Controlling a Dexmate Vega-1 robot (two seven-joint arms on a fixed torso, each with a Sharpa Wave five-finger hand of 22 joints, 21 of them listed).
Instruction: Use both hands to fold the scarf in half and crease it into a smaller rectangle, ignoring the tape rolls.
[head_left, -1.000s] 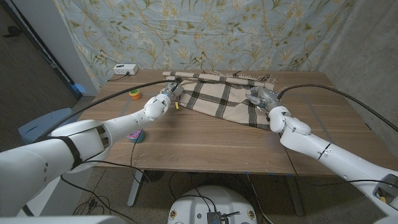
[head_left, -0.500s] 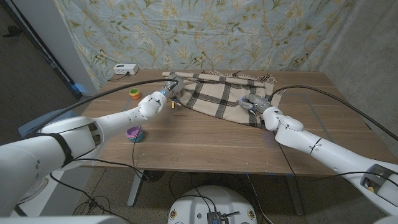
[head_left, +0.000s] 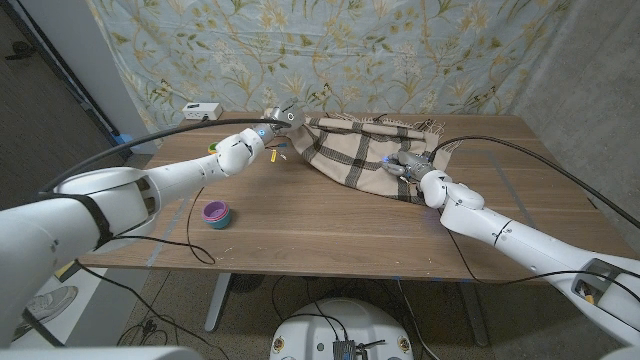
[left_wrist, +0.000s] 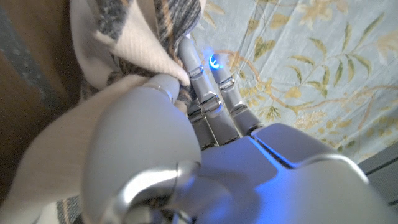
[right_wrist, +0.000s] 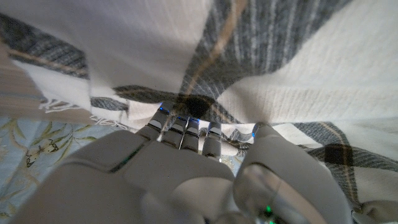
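You're mid-fold w/ the cream wool scarf crossed by dark plaid lines (head_left: 355, 152); it's lying bunched across the far half of the wooden desk (head_left: 330, 225), fringe along the far edge; your left hand (head_left: 281, 119) is pinching one near corner and holding it raised above the desk at the far left; the left wrist view is showing cloth caught between thumb and fingers (left_wrist: 198, 70); your right hand (head_left: 405, 165) is open at the other near edge, lower, fabric draped over it in the right wrist view. Step in hand, I'd judge: carrying the near edge over to the far edge. Next you'll prob. need both hands level, corners set onto the fringe edge, then a press along the fold; right side is lagging, so the fold risks going skewed. Purple tape roll (head_left: 215, 212) near the desk's left front and orange tape roll (head_left: 212, 150) further back are sitting apart from the scarf; leave them.
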